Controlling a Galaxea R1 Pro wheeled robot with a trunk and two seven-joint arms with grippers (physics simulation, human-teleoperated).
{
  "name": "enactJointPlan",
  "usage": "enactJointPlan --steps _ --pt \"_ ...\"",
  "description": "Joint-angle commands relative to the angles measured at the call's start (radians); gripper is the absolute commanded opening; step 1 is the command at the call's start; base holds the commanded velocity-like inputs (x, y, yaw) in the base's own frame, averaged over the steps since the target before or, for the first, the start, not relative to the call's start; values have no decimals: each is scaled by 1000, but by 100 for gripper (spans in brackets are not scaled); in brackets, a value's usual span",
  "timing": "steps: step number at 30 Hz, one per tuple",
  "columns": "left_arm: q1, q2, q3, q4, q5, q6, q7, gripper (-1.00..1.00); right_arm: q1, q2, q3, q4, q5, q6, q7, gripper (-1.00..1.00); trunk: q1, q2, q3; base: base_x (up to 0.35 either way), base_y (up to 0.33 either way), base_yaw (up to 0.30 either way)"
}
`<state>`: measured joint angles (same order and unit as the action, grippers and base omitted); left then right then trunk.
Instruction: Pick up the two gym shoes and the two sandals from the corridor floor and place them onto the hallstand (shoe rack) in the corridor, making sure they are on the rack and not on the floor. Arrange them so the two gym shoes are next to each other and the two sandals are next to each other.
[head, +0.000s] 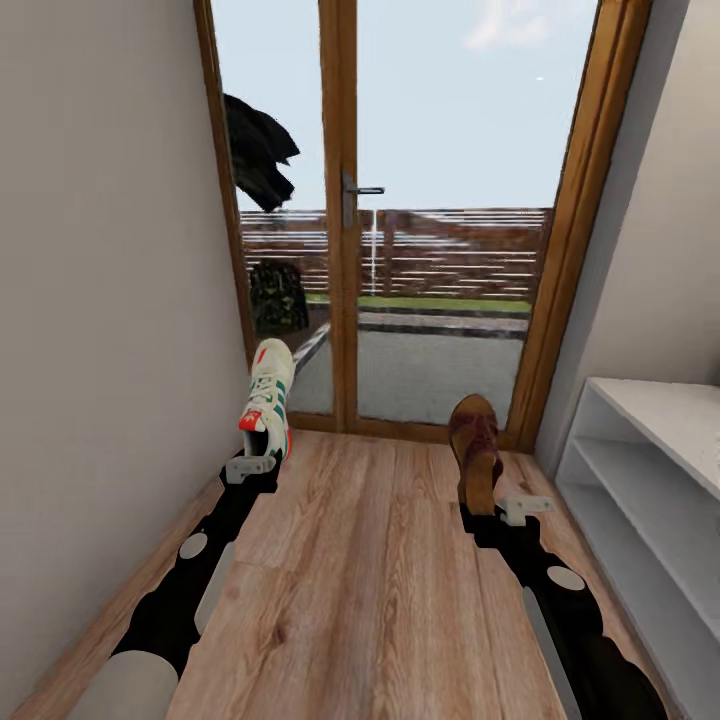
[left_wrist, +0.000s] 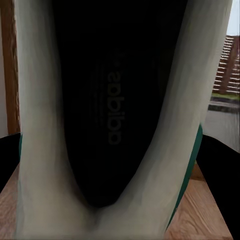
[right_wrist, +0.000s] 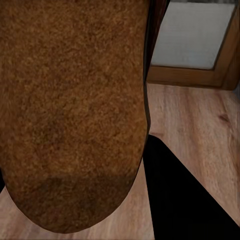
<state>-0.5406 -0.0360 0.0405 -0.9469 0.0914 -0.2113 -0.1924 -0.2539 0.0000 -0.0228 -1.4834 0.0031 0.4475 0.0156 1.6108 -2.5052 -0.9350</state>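
Head view: left tool (head: 252, 466) grips one gym shoe (head: 268, 400), right tool (head: 503, 513) one sandal (head: 475, 447).

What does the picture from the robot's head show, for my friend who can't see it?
The robot holds a white gym shoe in its left hand and a brown sandal in its right hand, both lifted above the wooden floor. A glass door is ahead, and a white shoe rack stands at the right.
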Motion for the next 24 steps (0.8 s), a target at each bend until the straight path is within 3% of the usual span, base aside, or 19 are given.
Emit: enactJointPlan --steps 1,6,17,24 --pt "0 -1 4 0 9 0 -9 -100 -1 0 0 -1 -3 7 0 -100 0 0 -1 151 293 -290" --pt "0 -1 4 0 9 0 -9 -100 -1 0 0 -1 -3 7 0 -100 0 0 1 157 293 -233" --pt "0 -1 4 0 9 0 -9 -100 -1 0 -1 0 -3 7 0 -100 0 0 1 171 261 -19" --pt "0 -1 4 1 9 0 -9 -100 -1 0 -1 1 -3 7 -1 -100 0 0 1 47 49 0"
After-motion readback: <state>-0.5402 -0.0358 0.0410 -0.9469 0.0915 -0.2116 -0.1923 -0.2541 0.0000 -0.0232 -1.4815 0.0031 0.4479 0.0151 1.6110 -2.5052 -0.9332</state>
